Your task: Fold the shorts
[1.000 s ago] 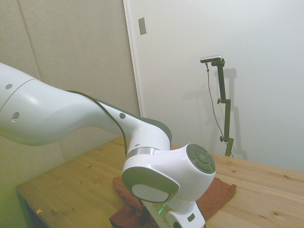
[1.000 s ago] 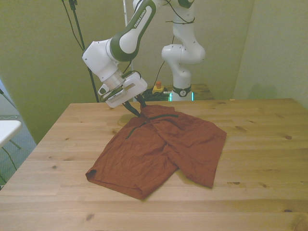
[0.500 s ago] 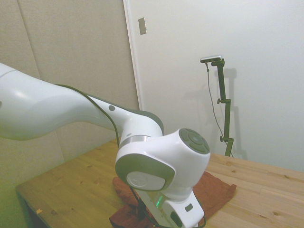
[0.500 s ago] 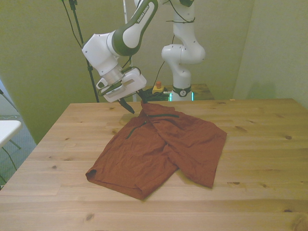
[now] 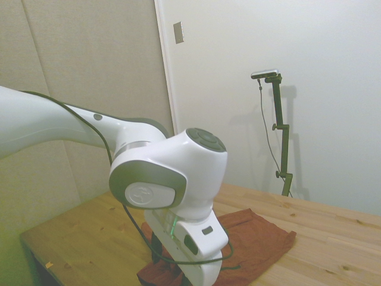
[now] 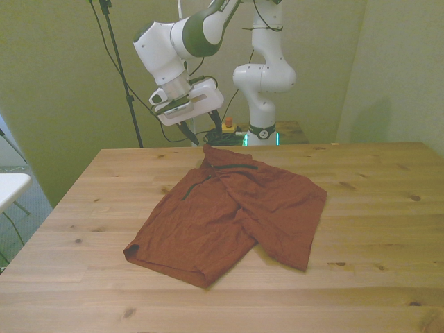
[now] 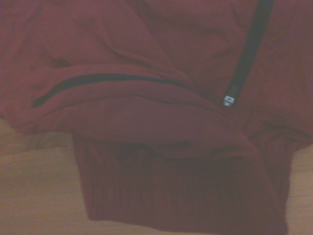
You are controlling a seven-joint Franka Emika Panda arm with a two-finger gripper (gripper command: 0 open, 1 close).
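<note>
The rust-orange, wrinkled cloth shorts (image 6: 232, 215) are spread on the wooden table (image 6: 361, 277), slightly toward the front view's left of its middle. The waistband end is turned toward the table's far edge, and the two legs are spread toward the near edge, the one on the front view's left reaching closest to it. One layer of cloth is seen lapped over another across the middle of the garment. A dark green pocket trim (image 6: 187, 191) is seen on the side toward the front view's left, and another lies below the waistband. In the wrist view the shorts (image 7: 161, 98) fill most of the picture, with a dark curved trim line (image 7: 107, 78) and a dark zip ending in a small pale pull (image 7: 229, 101); bare table wood (image 7: 34, 191) shows beside the ribbed hem.

The white arm's two-finger gripper (image 6: 192, 135) is held in the air above the table's far edge, just beyond the waistband, with no cloth in it. The dark fingers are pointed downward; they stand wide apart. In the side view the gripper is seen below the arm's white wrist housing (image 5: 178, 179), and the shorts (image 5: 256, 232) are seen lying flat beyond it.
</note>
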